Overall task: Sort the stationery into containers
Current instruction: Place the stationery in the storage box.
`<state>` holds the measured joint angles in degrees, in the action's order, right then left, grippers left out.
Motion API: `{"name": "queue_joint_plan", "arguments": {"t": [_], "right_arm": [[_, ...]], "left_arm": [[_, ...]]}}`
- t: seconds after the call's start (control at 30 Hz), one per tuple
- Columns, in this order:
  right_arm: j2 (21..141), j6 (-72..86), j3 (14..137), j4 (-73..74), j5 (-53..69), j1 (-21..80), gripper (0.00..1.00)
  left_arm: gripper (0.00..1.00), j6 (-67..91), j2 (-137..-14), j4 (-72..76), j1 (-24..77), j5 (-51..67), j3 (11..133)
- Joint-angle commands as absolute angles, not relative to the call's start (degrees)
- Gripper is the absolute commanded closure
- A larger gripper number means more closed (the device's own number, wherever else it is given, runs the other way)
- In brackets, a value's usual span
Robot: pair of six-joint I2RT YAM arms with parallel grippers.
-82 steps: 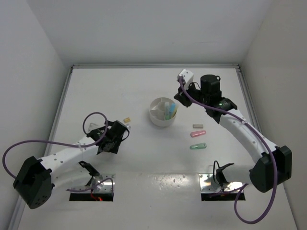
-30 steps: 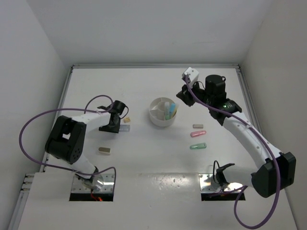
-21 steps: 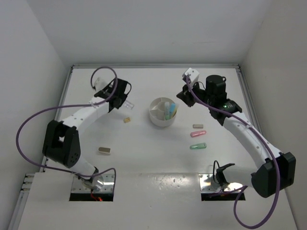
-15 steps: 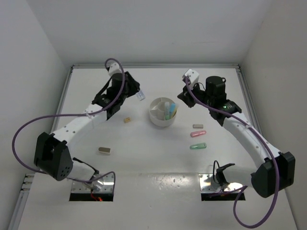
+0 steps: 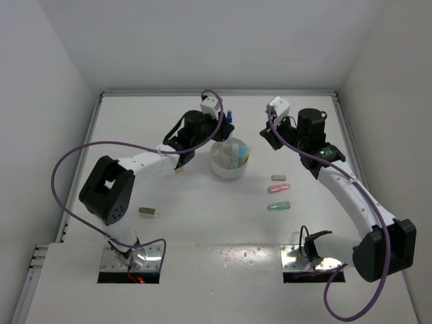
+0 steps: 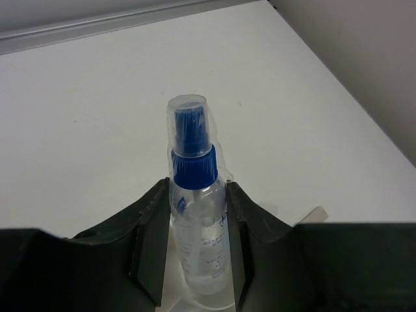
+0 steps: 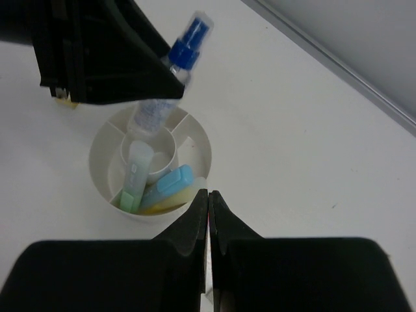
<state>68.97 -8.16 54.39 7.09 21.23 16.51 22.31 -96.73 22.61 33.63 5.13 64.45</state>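
On the left, a tan eraser (image 5: 146, 211) lies alone on the table, not yet sorted. The left gripper (image 6: 197, 218) clamps the blue-clear spray bottle (image 6: 193, 162) by its body, cap sticking out, over the far side of the bowl (image 5: 226, 173), probably to drop it into a free compartment. The right gripper (image 7: 208, 200), fingers pressed together on nothing, hovers aside, perhaps to leave room.

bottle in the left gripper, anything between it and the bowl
Nothing visible. The bottle hangs in the left gripper just above the bowl, on its side away from the markers, with only air between. The shut right gripper hovers outside the marker-side rim.
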Motion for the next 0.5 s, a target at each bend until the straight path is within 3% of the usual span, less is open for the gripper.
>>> {"name": "queue_joint_plan", "arguments": {"t": [0.0, 0.47], "right_arm": [[67.24, -8.96, 54.05, 3.87, 21.7, 15.21, 1.0], [67.24, -8.44, 54.05, 3.87, 24.43, 12.92, 1.0]], "left_arm": [[1.0, 18.72, -96.86, 32.26, 36.12, 4.84, 67.68], [1.0, 14.15, -98.7, 35.24, 40.43, -5.79, 63.2]]}}
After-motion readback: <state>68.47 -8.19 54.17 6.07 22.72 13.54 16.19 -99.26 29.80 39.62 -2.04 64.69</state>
